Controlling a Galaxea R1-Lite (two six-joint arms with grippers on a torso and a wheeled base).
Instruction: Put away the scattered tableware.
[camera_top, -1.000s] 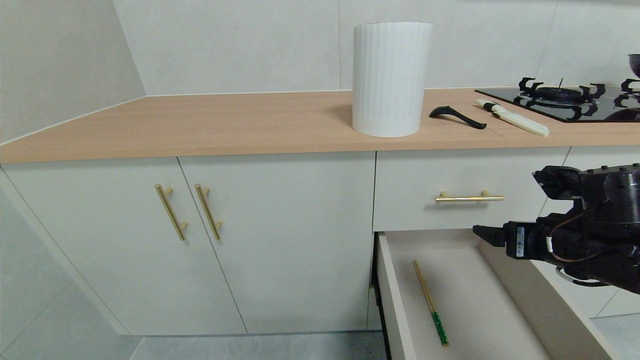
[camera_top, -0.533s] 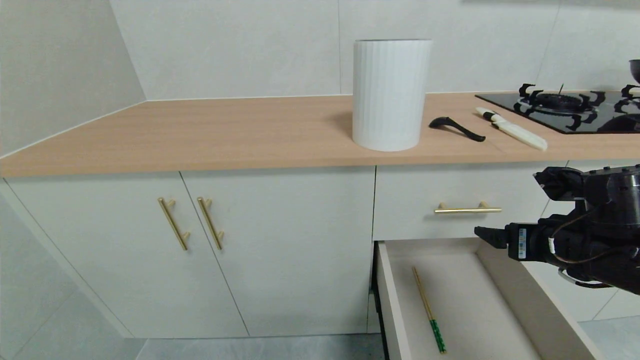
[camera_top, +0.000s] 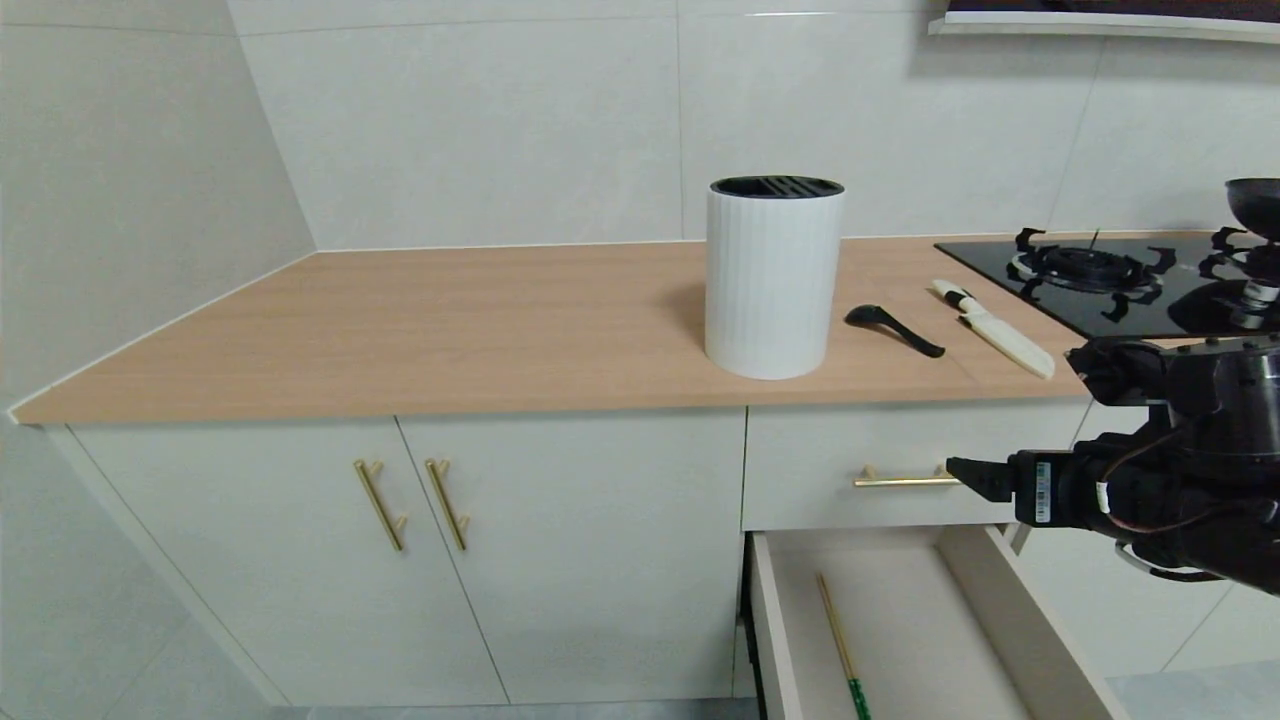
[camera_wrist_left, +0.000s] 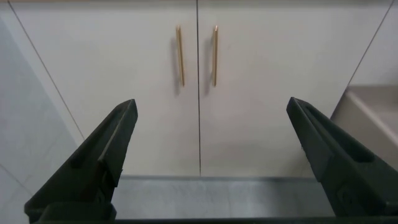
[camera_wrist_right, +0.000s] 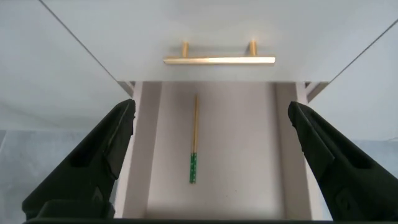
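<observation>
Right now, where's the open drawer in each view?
Head view: drawer at lower right, under the gold handle.
Left wrist view: a corner of the drawer at the frame's edge, beside the cabinet doors.
Right wrist view: drawer mid-frame, under the handle.
Shared landmark: the chopsticks lying inside it.

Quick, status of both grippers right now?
Left gripper: open, empty.
Right gripper: open, empty.
</observation>
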